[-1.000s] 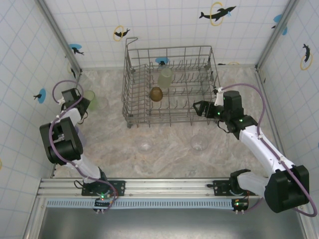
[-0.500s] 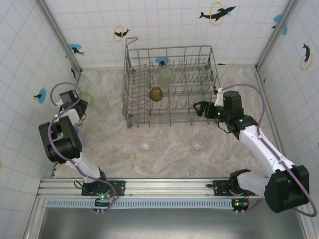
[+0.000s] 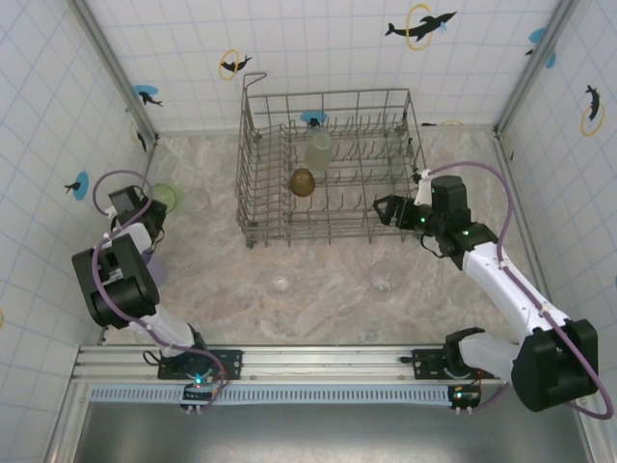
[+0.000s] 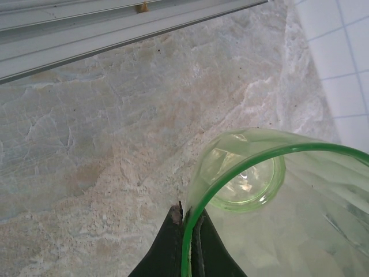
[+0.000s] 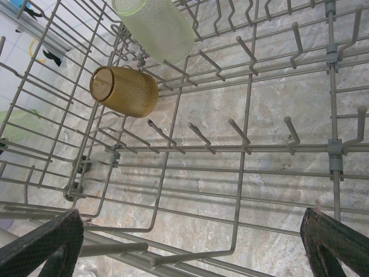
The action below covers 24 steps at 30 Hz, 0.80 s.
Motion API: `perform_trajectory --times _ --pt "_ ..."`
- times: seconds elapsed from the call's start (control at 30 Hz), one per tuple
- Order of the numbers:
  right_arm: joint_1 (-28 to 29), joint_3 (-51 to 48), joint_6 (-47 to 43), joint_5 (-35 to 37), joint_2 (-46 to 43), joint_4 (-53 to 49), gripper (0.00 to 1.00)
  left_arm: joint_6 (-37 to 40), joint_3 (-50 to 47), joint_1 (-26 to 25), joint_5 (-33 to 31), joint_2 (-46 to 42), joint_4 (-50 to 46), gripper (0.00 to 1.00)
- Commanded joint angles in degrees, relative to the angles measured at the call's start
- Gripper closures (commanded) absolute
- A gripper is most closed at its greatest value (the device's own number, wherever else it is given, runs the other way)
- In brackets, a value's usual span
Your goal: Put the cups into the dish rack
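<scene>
Nearest to us, two clear cups sit on the desk (image 3: 328, 256) towards its near edge, well apart: the left clear cup (image 3: 281, 282) and the right clear cup (image 3: 386, 278). A lilac cup (image 3: 154, 268) peeks out from behind the left arm by the left edge, mostly hidden.

Farther along that left edge, the left pincer (image 3: 147, 205) is clamped on the rim of the green cup (image 3: 165, 196). In its wrist view we see the dark fingers of this pincer (image 4: 187, 224) pinching the green cup (image 4: 242, 179) at its wall, one inside the mouth and one outside. We cannot tell whether the cup rests on the desk. Another clear cup (image 3: 197, 200) stands just beside it.

The right pincer (image 3: 384, 209) hangs at the near right corner of the dish rack (image 3: 253, 145), jaws wide and holding nothing. From its wrist, the right pincer (image 5: 190, 236) looks into the dish rack (image 5: 248, 150).

The rack stands towards the desk's far edge, at the middle. Inside it, left of centre, lies the amber cup (image 3: 303, 181) (image 5: 124, 91) among the tines, and just beyond it the pale cup (image 3: 319, 150) (image 5: 155, 26).
</scene>
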Motion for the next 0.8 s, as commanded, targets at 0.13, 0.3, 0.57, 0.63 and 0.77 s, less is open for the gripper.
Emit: perform_trajectory --times 0.13,0.3,0.57,0.63,0.77 --pt "1.46 4.12 0.91 -1.15 1.09 0.02 0.0 -1.74 -0.61 1.03 7.35 -4.82 6.51 1.0" --pt "2.01 4.5 1.26 -1.02 1.46 0.43 0.0 -4.31 -1.26 1.85 10.31 -4.71 9.25 1.0" --pt "2.64 5.15 1.61 -1.15 3.13 1.41 0.0 -13.66 -7.15 1.84 16.91 -3.19 23.96 1.0" --pt "3.1 5.44 1.62 -1.05 3.32 1.41 0.0 -16.44 -8.07 1.89 18.9 -2.32 28.49 1.0" --pt "3.84 5.44 2.15 -0.43 3.37 1.78 0.0 -19.57 -8.51 1.86 21.15 -0.26 35.6 1.0"
